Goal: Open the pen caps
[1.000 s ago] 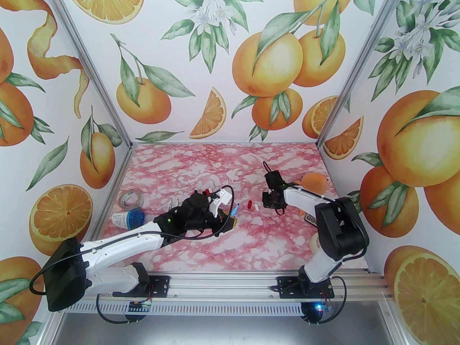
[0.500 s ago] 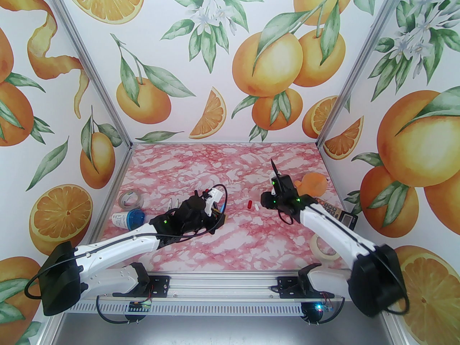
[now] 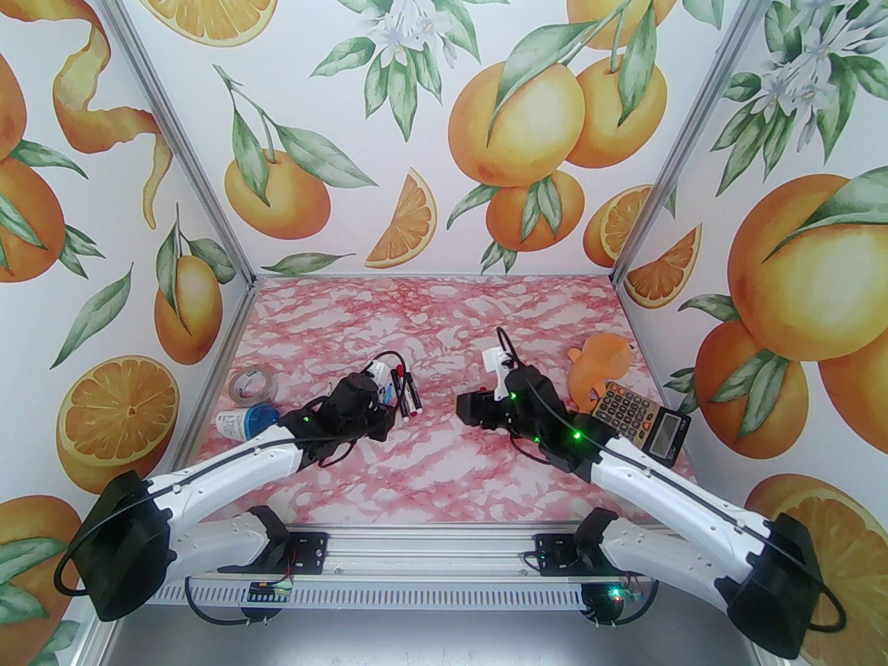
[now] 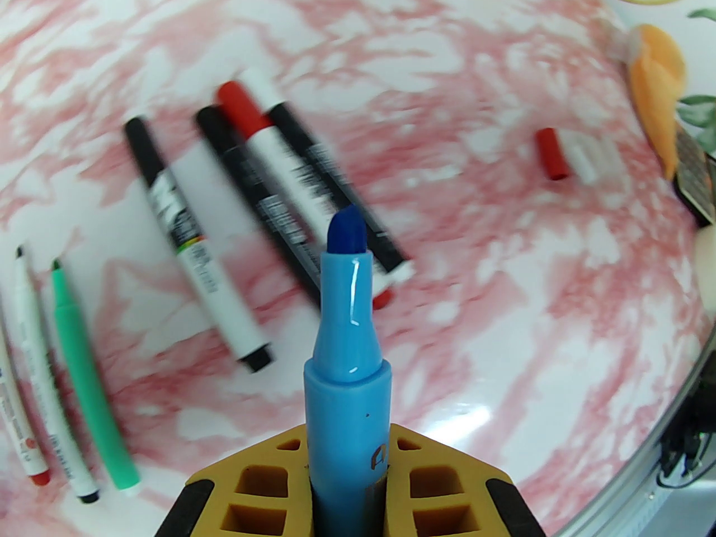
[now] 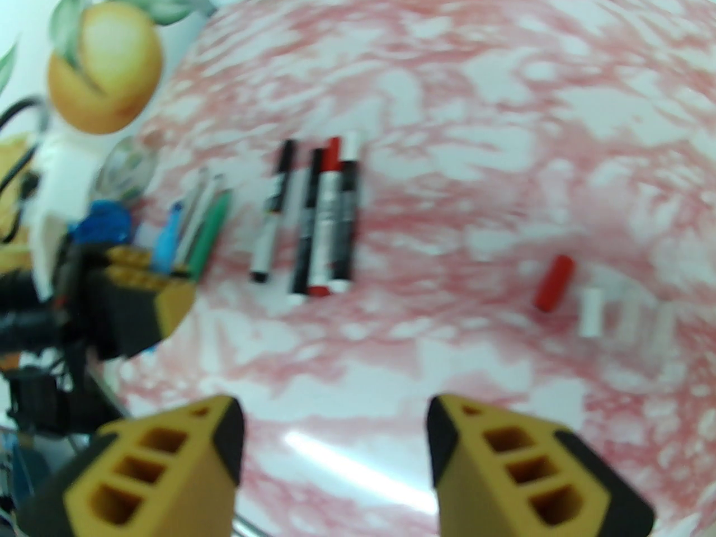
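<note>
My left gripper (image 4: 347,467) is shut on a blue marker (image 4: 345,322) whose bare dark-blue tip points away from the camera. Beyond it, several black- and red-ended markers (image 4: 263,188) lie side by side, with thin green and white pens (image 4: 89,378) to their left. A loose red cap (image 4: 552,154) and a white cap (image 4: 584,160) rest farther right. My right gripper (image 5: 335,428) hangs open above the table, the red cap (image 5: 554,290) and white cap (image 5: 591,312) ahead of it to the right. From above, the left gripper (image 3: 385,399) is beside the markers (image 3: 406,393) and the right gripper (image 3: 466,406) faces it.
A calculator (image 3: 642,420) and an orange toy (image 3: 600,361) sit at the right of the pink marble table (image 3: 416,316). A tape roll (image 3: 251,383) and a blue-lidded tub (image 3: 246,422) lie near the left wall.
My right arm swung left and nearer, now over the spot where the loose caps lie, uncovering the calculator. My left arm drew back left with the blue marker, uncovering the markers.
</note>
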{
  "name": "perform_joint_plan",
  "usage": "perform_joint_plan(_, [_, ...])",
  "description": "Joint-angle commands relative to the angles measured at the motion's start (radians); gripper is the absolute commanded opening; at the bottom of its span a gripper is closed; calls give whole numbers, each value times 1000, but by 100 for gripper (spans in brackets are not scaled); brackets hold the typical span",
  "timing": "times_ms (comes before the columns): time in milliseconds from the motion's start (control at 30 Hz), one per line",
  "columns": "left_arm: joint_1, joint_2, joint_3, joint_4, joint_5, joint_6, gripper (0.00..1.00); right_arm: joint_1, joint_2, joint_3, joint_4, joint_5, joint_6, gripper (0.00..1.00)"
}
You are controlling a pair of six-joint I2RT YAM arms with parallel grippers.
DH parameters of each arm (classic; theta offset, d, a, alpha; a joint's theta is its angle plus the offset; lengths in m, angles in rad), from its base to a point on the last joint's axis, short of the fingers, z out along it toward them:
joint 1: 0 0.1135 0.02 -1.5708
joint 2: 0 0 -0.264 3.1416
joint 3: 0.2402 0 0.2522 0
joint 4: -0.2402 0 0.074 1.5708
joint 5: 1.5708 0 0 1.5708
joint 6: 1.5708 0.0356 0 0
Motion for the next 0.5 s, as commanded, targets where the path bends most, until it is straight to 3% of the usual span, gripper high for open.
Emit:
perform_joint_plan(0, [33, 22, -13, -34, -42, -15, 2, 59, 14, -2, 90, 23, 17, 68])
perform_joint_plan(333, [106, 145, 12, -30, -48, -43, 2, 226, 113, 68, 103, 115, -19, 100])
perform_joint_plan(467, [107, 213, 36, -25, -75, -54, 2, 245, 143, 94, 91, 115, -27, 100])
